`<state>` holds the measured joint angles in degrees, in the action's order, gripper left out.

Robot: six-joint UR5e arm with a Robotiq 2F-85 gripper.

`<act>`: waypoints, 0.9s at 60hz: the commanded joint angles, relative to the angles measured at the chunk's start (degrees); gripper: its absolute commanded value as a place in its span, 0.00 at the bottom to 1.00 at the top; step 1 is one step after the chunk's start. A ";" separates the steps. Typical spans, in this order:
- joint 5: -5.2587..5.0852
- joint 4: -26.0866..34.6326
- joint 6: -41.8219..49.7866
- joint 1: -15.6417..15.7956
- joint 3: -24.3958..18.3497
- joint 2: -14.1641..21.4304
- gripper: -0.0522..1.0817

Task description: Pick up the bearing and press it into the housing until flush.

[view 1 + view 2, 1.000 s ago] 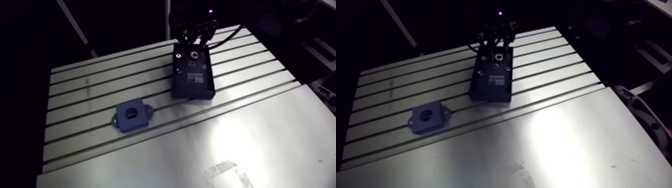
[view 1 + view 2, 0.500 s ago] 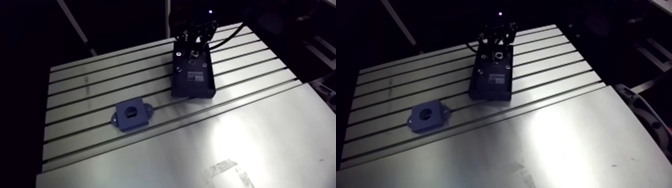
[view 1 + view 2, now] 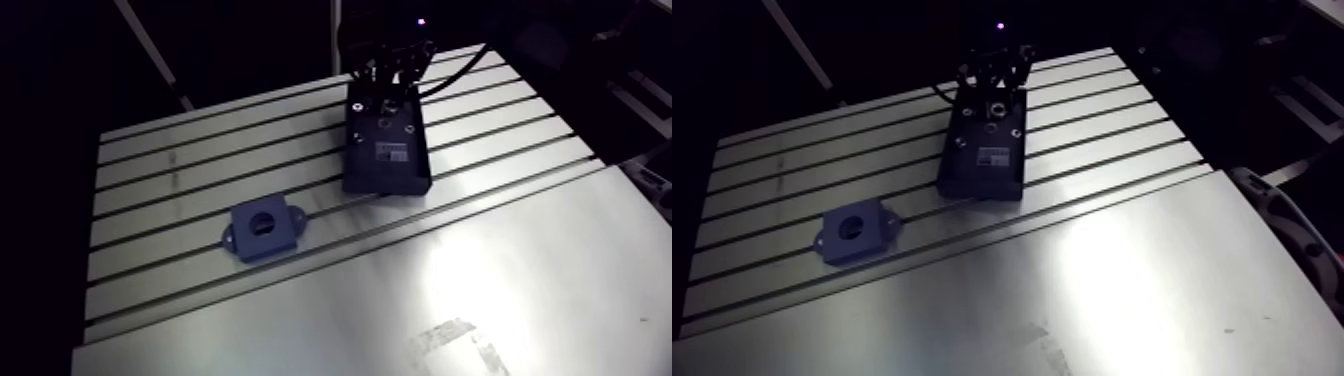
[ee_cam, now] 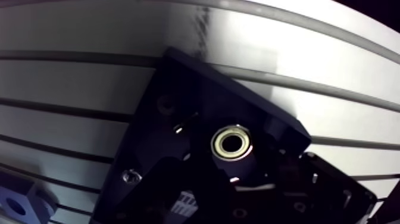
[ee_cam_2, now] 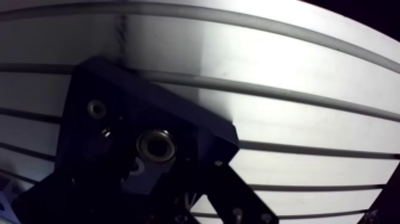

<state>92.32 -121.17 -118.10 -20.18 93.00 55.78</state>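
Note:
The bearing (image 4: 231, 143), a small pale metal ring, sits in a recess at the far end of a black fixture block (image 3: 386, 150). My gripper (image 4: 233, 159) hangs low right over that end of the block, open, with one dark finger on each side of the bearing and a little room between. The housing (image 3: 262, 230) is a dark blue square block with a round hole and two small ears. It lies flat on the slotted table (image 3: 180, 170), well to the left of the block and nearer the front. In the wrist view it shows only as a corner (image 4: 15, 205).
The block carries a small label (image 3: 391, 152) and a few screw holes. A smooth metal plate (image 3: 480, 290) covers the front part of the table. The table's left edge and back edge drop into dark.
The gripper has come down a little closer to the bearing end of the block. The housing and the block have not moved.

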 commanded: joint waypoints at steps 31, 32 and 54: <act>0.01 0.00 -0.07 0.03 -0.13 -0.10 0.56; 0.01 0.00 -0.07 0.05 -0.14 -0.04 0.56; -0.07 0.42 -0.16 -0.13 -0.42 0.82 0.60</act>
<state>92.30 -121.02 -118.21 -20.21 92.63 56.07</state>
